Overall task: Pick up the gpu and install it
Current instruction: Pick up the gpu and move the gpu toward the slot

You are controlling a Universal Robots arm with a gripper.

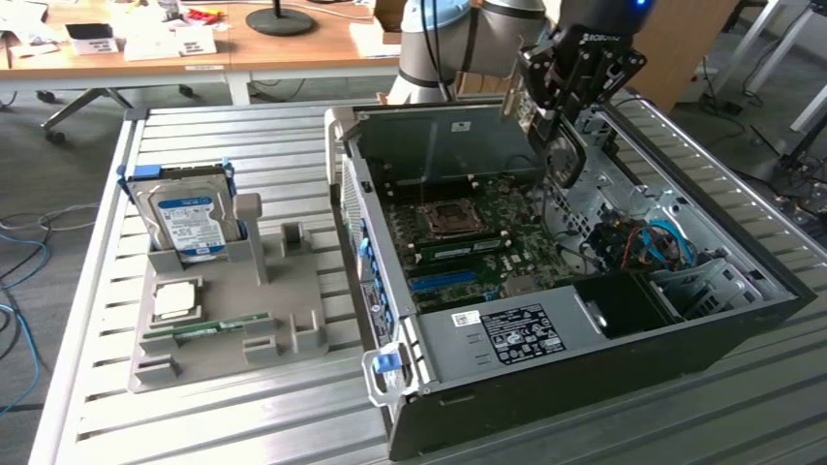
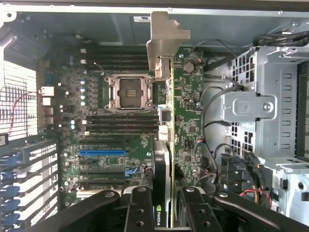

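The gpu (image 2: 162, 159) hangs edge-on between my fingers (image 2: 140, 210), and its silvery bracket (image 2: 165, 36) points away from the wrist. My gripper (image 2: 164, 215) is shut on the card's dark body. Below it lies the green motherboard (image 2: 188, 125), with the bare CPU socket (image 2: 128, 92) and a blue slot (image 2: 102, 152) to one side of the card. In the exterior view my gripper (image 1: 559, 121) holds the gpu (image 1: 566, 160) above the far part of the open computer case (image 1: 543, 339), over the motherboard (image 1: 466, 242).
A metal drive cage (image 2: 260, 106) and loose cables (image 2: 227, 164) crowd one side of the case. At the exterior view's left, a grey holder (image 1: 290, 291) carries a blue-labelled hard drive (image 1: 188, 218) and a green RAM stick (image 1: 213, 327). Desks stand behind the slatted table (image 1: 259, 407).
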